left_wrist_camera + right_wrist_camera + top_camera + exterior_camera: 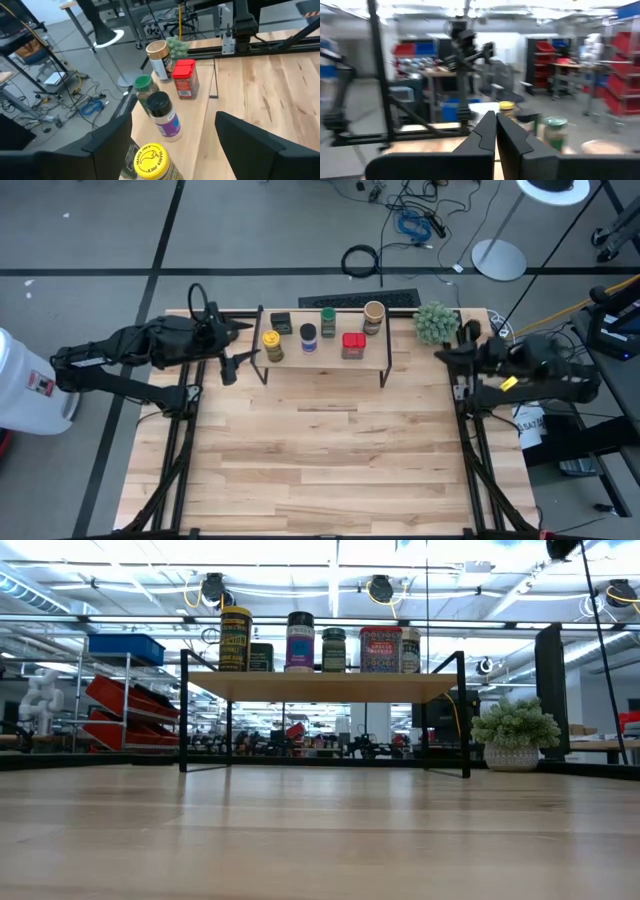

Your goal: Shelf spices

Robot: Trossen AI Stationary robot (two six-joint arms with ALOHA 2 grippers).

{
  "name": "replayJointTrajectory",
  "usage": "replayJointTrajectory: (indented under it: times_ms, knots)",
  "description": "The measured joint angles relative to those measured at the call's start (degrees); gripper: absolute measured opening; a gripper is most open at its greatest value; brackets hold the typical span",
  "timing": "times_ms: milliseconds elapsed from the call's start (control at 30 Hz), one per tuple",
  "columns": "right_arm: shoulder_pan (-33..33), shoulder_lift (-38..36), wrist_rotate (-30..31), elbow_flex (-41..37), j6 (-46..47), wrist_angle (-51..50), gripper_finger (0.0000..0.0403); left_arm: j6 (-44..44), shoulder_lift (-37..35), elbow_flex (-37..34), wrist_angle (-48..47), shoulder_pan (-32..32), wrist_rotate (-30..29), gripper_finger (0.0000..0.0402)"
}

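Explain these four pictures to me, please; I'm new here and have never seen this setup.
Two robot arms flank a wooden table. One picture looks straight down, one sits at tabletop level, and two ride on the arms' wrists. On a low shelf stand six spice containers, among them a yellow-lidded jar and a red square tin. A fuzzy plant ball sits beside the shelf. The left claw, by the shelf's end, is open and empty; the right claw, at the table's edge, is shut on nothing.
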Motion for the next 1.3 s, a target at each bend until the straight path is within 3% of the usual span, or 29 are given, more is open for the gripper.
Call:
replayJointTrajectory:
  times_ms: [167,333,600,833,1167,1300]
  knots:
    - [0.0,8.7,-0.2,11.1,-2.4,-5.5,0.0000,3.5,0.0,0.0,2.0,0.0,-1.1,0.0297]
    - [0.0,13.7,-0.2,13.3,-4.0,-5.7,0.0005,4.1,0.0,0.0,2.2,0.0,0.8,0.0297]
    - [0.1,18.6,1.2,8.8,0.0,-5.9,0.0039,0.9,0.5,0.0,-2.7,0.1,1.2,0.0297]
    - [0.1,21.5,1.2,1.6,0.5,2.7,0.0062,-0.2,4.3,2.5,-5.4,3.8,1.2,0.0303]
    - [0.1,25.1,0.9,-0.5,0.5,8.6,0.0067,8.0,10.3,6.7,-6.4,9.0,-2.4,0.0392]
    - [0.1,26.2,0.9,-1.7,1.6,8.7,0.0067,10.4,11.5,6.7,-5.8,8.6,-1.1,0.0396]
